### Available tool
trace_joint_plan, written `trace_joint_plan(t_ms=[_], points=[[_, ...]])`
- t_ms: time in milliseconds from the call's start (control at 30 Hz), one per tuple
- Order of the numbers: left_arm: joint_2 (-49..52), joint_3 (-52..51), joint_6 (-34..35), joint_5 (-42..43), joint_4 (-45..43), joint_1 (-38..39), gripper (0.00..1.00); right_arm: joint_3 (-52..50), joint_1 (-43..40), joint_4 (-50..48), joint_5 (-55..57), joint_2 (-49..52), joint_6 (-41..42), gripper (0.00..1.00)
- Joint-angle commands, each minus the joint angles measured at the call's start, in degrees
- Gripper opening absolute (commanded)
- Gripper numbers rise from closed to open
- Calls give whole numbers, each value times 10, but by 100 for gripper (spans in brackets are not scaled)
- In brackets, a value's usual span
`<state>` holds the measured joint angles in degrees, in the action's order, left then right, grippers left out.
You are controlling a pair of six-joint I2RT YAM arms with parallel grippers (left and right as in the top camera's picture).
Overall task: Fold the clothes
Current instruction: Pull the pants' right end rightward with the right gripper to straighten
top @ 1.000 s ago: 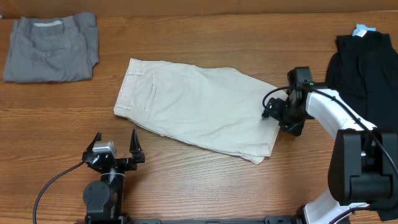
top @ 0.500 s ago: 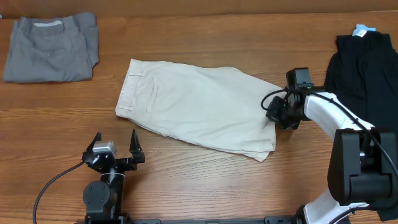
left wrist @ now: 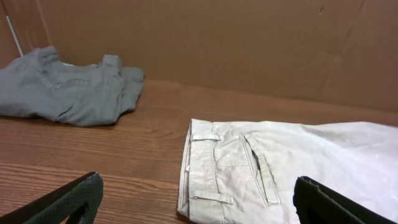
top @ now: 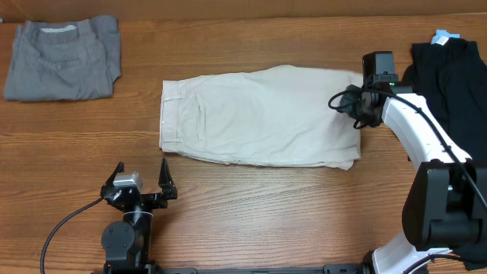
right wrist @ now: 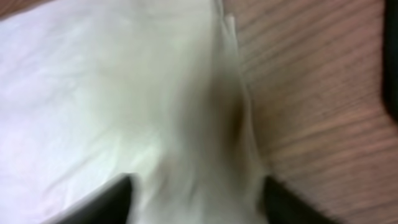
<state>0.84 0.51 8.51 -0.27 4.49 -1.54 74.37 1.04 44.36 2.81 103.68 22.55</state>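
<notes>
Beige shorts (top: 259, 114) spread flat on the worktop (top: 266, 221), hem end being let go by the right claw (top: 359, 114), probably after tugging them square for folding. Left claw (top: 141, 185) parked off the waistband corner, released, holding nothing. Grey shorts (top: 61, 59) well beyond the waistband, black garment (top: 449, 84) just past the hem.

The table (top: 251, 221) is grained wood with a faint sheen. The cream shorts (top: 259, 116) are matt, smooth woven cloth; the grey shorts (top: 62, 58) matt and rumpled; the black garment (top: 456, 68) dull cloth.
</notes>
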Motion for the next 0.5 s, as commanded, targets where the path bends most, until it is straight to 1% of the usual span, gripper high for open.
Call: trace_joint_plan(t_ms=[0,133,333,467], points=[[-6,-2,-12,0,-1,-3,100,27,-4,20,10,-1,3,100],[-6,-2,-12,0,-1,-3,100,64,-5,73,10,-3,4,100],[-6,-2,-12,0,-1,-3,100,190,-5,166,-1,-9,4,100],[-6,-2,-9,3,-1,-3,100,236,-5,178,-3,-9,1,100]])
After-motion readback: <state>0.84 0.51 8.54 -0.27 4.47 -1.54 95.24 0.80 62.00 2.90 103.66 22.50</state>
